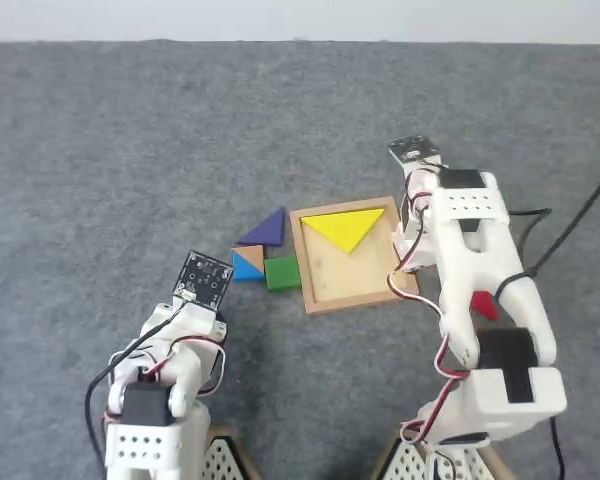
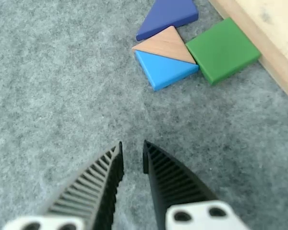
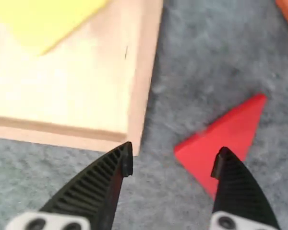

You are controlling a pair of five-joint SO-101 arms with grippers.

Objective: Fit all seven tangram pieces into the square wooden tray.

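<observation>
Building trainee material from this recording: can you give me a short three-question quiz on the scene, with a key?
1. True or false: the yellow triangle lies inside the wooden tray.
2. Which piece lies nearest the right arm's fingers? A) red triangle B) green square C) purple triangle
3. How many pieces form the cluster on the carpet between the tray and the left arm's fingers?

Key: 1 true; 2 A; 3 four.
</observation>
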